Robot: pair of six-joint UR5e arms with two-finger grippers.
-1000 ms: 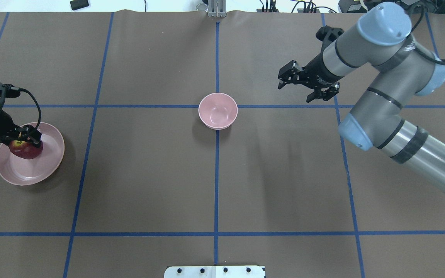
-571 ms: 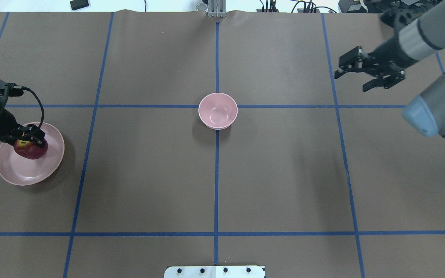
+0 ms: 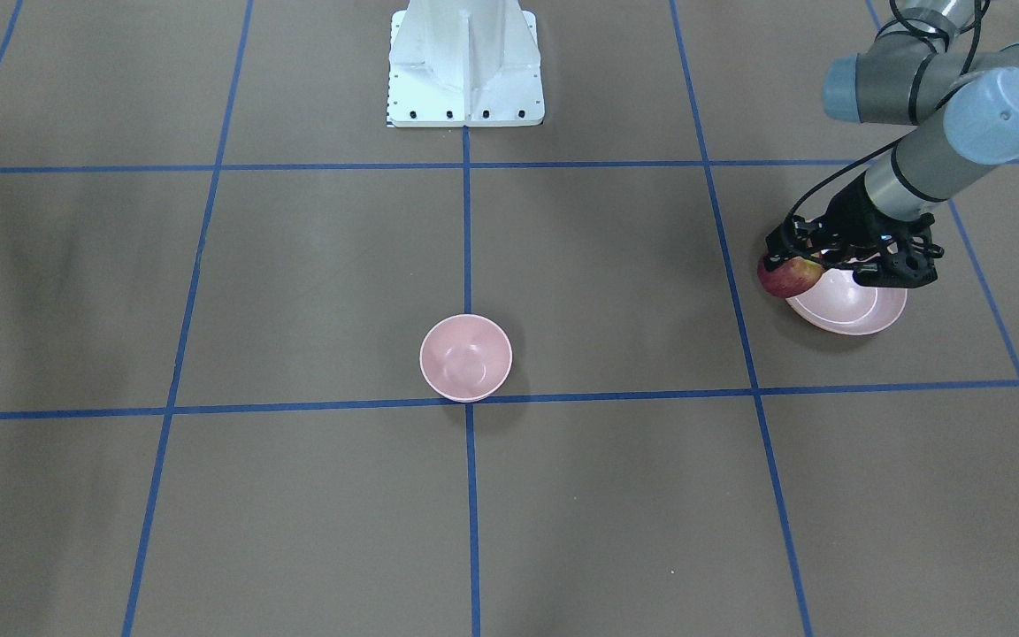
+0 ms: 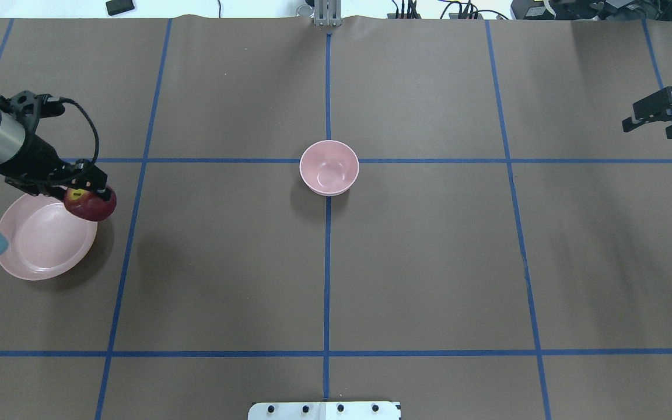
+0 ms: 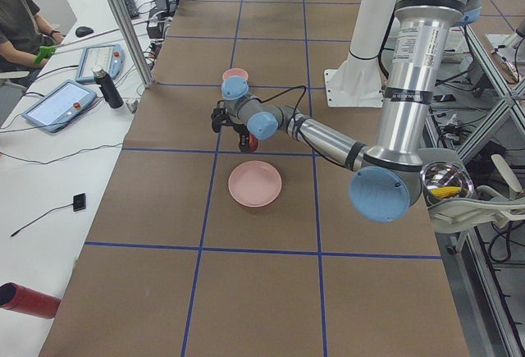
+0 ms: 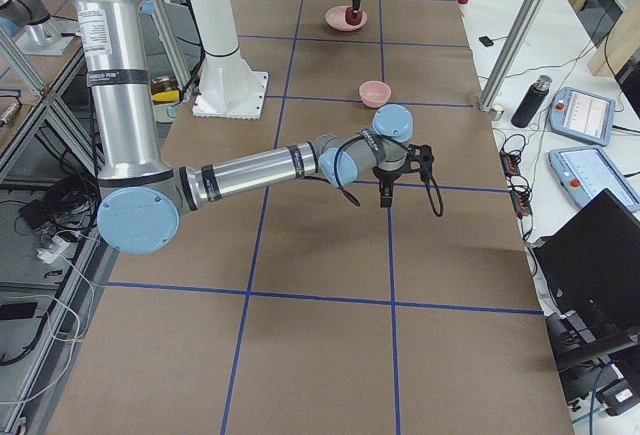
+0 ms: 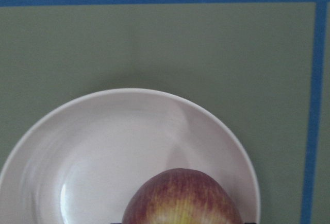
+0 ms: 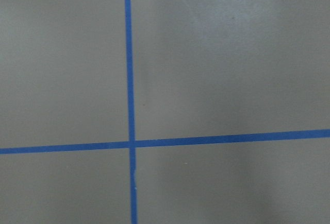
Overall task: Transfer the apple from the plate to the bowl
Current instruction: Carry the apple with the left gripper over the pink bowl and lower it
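Left claw (image 4: 88,189) held round dark-red apple (image 4: 92,204) above edge of wide pale-pink plate (image 4: 38,248). Small deep pale-pink bowl (image 4: 329,168) sat well apart from it. Right claw (image 4: 657,119) stood spread wide.

We read this as a robotics lab, not a home. The table (image 4: 429,262) is papered brown and gridded with blue tape (image 4: 326,291), and a white robot pedestal (image 3: 465,62) stands at twelve o'clock in the front-facing view. In the left-end view, teach pendants (image 5: 57,104) lie at nine o'clock on a white bench (image 5: 49,176) — a seated operator (image 5: 16,12) at ten — beside aluminium framing (image 5: 123,20).
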